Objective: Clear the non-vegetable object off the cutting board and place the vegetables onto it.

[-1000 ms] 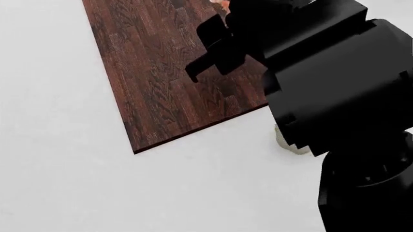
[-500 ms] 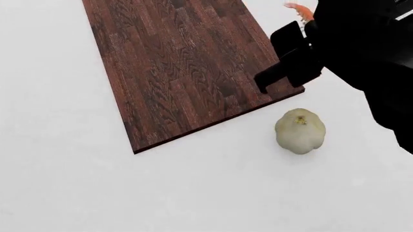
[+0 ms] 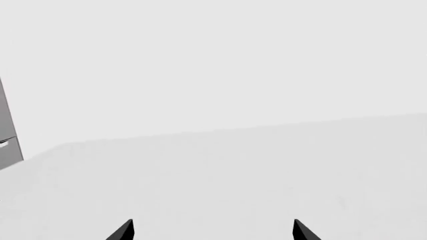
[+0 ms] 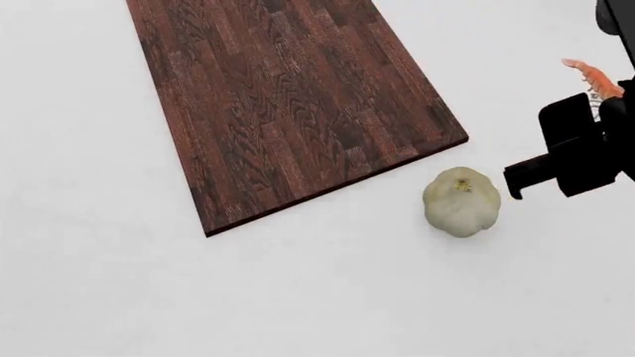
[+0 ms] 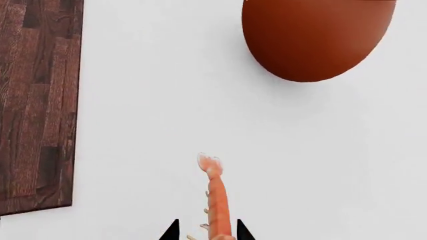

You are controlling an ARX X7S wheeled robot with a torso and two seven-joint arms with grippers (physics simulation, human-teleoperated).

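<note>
My right fingers [image 5: 207,234] are pinching the shrimp [image 5: 216,200] off the cutting board [image 4: 288,111], bulb [image 4: 462,201] beside; left fingers [image 3: 212,231] are gaping empty

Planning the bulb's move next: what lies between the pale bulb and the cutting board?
Nothing visible. The pale bulb sits on bare table just off the cutting board's near corner. The right hand, holding the shrimp, is on the bulb's far side.
</note>
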